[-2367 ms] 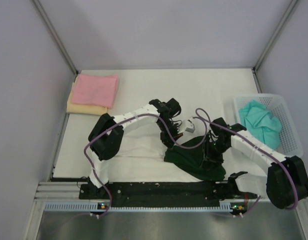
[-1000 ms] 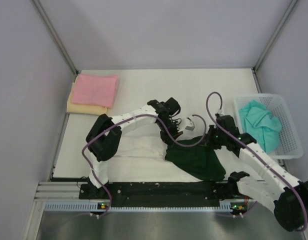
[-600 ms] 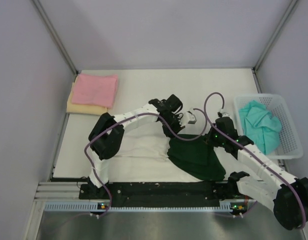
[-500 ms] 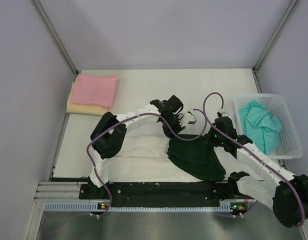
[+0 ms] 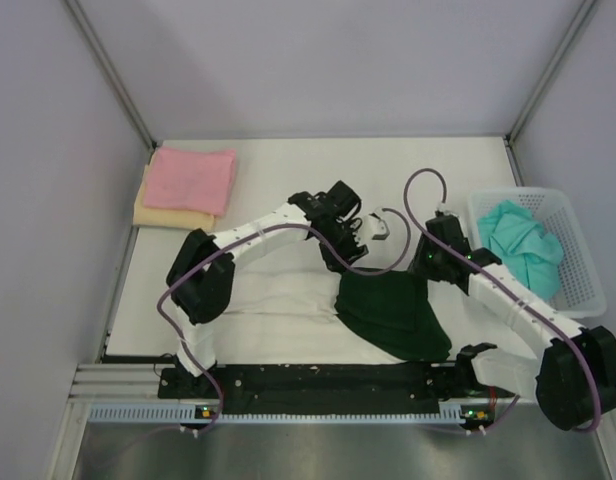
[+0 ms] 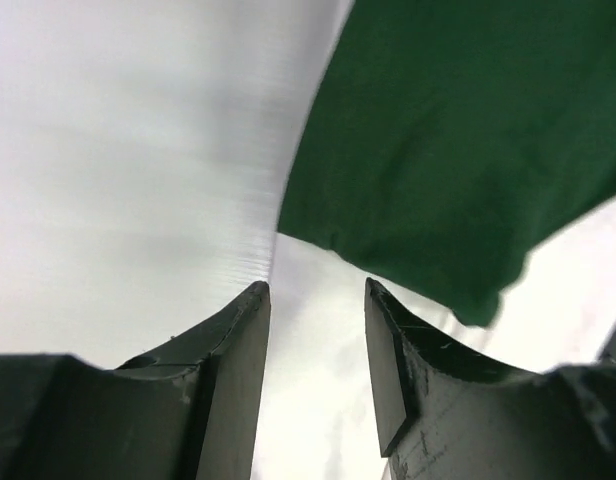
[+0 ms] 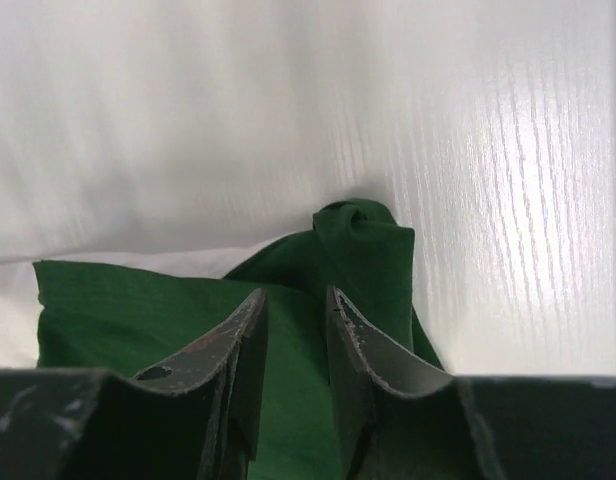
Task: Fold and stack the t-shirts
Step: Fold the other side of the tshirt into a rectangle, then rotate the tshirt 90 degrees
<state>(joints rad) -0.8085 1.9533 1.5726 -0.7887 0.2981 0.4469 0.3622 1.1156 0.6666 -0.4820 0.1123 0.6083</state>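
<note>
Along the near edge of the counter, about centre, we have the white-and-green t-shirt (image 5: 278,300) lying flat, its dark green part (image 5: 393,315) toward the right. Left gripper (image 6: 318,295) hangs just beside the green part's far left edge, fingers apart, nothing between them. Right gripper (image 7: 295,295) sits over the green part's far right edge, just short of a bunched green fold (image 7: 363,225). Its fingers show a narrow gap with green cloth below and nothing visibly pinched. Far left corner: pink t-shirt (image 5: 193,180) folded on the pale yellow t-shirt (image 5: 163,212), 2 stacked. Right edge: teal t-shirt (image 5: 523,245) crumpled inside the white mesh basket (image 5: 584,285).
</note>
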